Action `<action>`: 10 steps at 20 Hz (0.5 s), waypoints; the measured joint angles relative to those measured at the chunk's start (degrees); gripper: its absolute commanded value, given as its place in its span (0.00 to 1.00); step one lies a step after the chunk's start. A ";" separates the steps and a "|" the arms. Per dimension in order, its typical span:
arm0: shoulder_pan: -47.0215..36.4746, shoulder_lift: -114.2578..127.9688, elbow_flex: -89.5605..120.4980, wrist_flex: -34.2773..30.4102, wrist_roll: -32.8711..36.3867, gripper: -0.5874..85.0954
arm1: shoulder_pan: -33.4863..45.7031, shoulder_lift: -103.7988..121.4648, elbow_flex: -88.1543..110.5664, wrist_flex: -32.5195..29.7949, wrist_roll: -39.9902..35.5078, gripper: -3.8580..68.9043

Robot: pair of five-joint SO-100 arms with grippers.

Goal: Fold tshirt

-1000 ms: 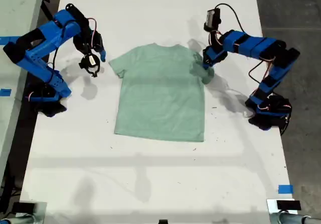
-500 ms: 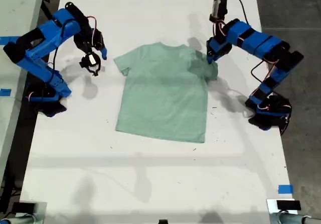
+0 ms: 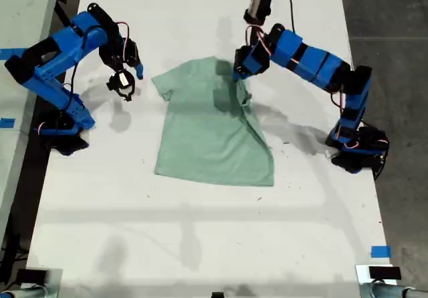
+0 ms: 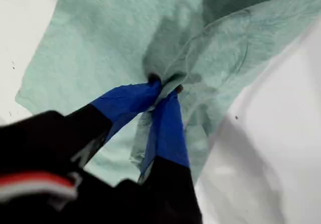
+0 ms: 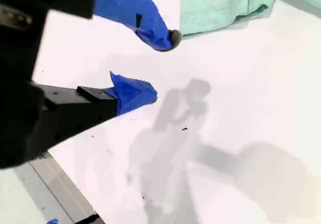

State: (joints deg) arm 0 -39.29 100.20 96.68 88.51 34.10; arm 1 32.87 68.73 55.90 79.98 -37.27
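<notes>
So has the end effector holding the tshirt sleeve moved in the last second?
Yes. My first end effector carried the sleeve toward the exterior view's left, over the tshirt; the table stayed fixed.

The tshirt (image 3: 210,127) lies on the desk (image 3: 214,244) at the middle of the exterior view, its neck toward the top of the frame, with the sleeve on the exterior view's right drawn inward over the chest. My first pincer (image 3: 241,71) sits over that folded part, reaching in from the exterior view's right, its base at the right edge. My second pincer (image 3: 124,84) hangs above bare desk just beside the sleeve on the exterior view's left.
</notes>
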 measured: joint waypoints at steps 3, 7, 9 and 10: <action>0.35 -0.18 0.00 0.00 0.00 0.14 | -1.76 -6.15 -0.88 -5.80 3.69 0.04; 0.88 -0.62 0.00 0.00 0.00 0.15 | -3.16 -12.92 -0.97 -11.87 5.63 0.48; 0.97 -0.97 0.00 0.00 0.00 0.15 | -3.43 -13.97 -0.97 -12.39 6.68 0.53; 1.14 -1.14 0.00 0.00 0.00 0.15 | -3.60 -14.41 -0.97 -12.48 6.68 0.47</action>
State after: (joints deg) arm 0 -38.14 99.05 96.68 88.51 34.10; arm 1 29.27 54.32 54.93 67.50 -30.59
